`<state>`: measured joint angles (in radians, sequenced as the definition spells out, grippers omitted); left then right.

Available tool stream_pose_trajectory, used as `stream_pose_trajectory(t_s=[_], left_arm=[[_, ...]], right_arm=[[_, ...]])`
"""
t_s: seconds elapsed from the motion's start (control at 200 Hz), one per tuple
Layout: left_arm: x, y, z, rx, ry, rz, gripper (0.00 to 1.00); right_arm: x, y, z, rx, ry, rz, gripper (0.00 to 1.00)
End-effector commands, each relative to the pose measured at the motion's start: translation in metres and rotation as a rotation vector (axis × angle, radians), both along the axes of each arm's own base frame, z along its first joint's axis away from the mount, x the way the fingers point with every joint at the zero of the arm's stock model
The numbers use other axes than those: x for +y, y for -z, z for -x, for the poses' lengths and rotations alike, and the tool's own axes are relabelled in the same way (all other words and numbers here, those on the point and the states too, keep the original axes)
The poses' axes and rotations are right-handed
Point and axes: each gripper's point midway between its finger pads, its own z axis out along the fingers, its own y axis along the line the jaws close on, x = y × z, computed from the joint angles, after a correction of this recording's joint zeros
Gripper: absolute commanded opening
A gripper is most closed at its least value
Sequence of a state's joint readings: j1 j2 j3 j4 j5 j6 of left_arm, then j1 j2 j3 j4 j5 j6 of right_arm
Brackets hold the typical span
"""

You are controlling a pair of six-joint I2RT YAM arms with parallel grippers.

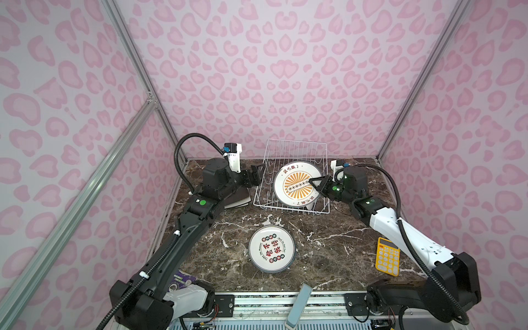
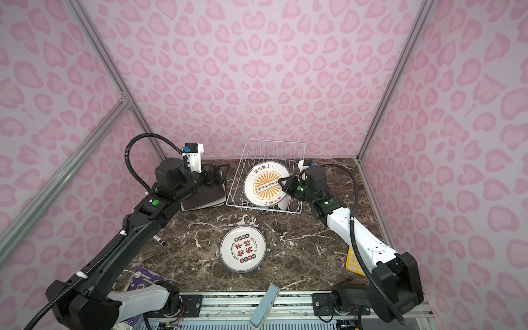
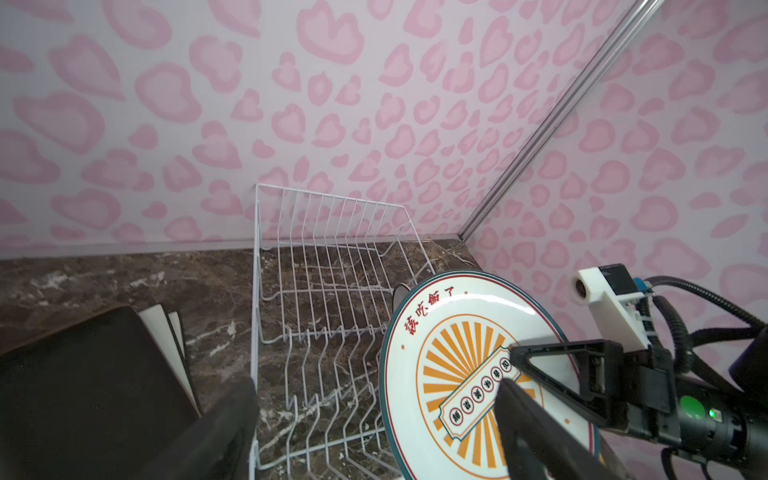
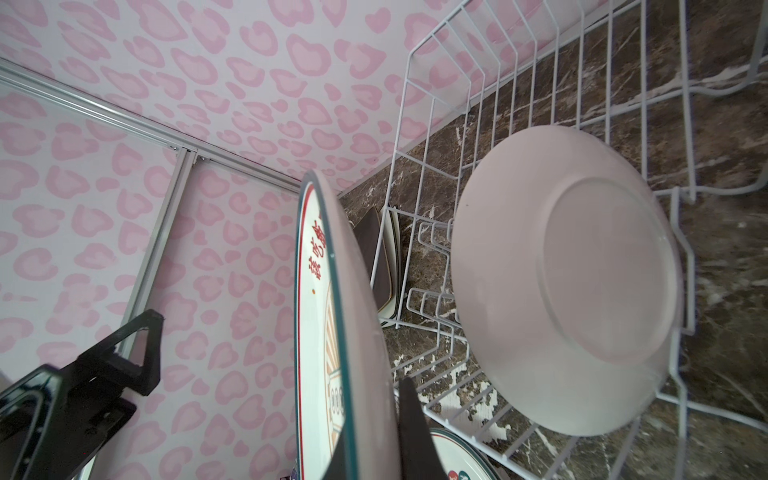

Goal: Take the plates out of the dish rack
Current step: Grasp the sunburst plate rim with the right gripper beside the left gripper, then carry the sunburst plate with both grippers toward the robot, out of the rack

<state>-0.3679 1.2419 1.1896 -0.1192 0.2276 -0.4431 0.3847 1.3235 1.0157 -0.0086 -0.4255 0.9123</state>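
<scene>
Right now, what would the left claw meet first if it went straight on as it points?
Probably the near wire side of the dish rack, just ahead of the left claw.

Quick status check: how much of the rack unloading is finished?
Done: a printed round plate flat on the table. In hand: right gripper shut on the sunburst plate at the rack; left gripper open, empty. Left: a white plate standing in the rack.
</scene>
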Motion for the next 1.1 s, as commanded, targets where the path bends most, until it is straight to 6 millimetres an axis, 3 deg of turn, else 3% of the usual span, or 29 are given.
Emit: stream_pose_trajectory(t_s=[0.0, 0.225, 0.455, 0.745, 0.855, 1.095], left_arm=[[-0.012, 0.016, -0.002, 0.165, 0.077, 0.205, 0.9], [-0.025, 0.066, -0.017, 0.336, 0.133, 0.232, 0.88], [-0.045, 0.092, -0.019, 0.448, 0.241, 0.28, 0.85], [-0.07, 0.101, -0.012, 0.521, 0.365, 0.307, 0.82], [-0.08, 0.103, -0.009, 0.537, 0.398, 0.309, 0.71], [-0.098, 0.108, -0.006, 0.571, 0.457, 0.338, 0.6]], right_arm=[[0.0, -0.01, -0.003, -0.05, 0.001, -0.017, 0.0], [-0.002, -0.003, -0.001, -0.036, 0.008, -0.019, 0.0], [0.005, -0.001, -0.004, -0.023, -0.011, -0.051, 0.0], [0.013, -0.002, -0.011, -0.024, -0.03, -0.089, 0.0], [0.019, 0.001, -0.014, -0.009, -0.048, -0.11, 0.0], [0.029, 0.005, -0.017, 0.007, -0.091, -0.137, 0.0]])
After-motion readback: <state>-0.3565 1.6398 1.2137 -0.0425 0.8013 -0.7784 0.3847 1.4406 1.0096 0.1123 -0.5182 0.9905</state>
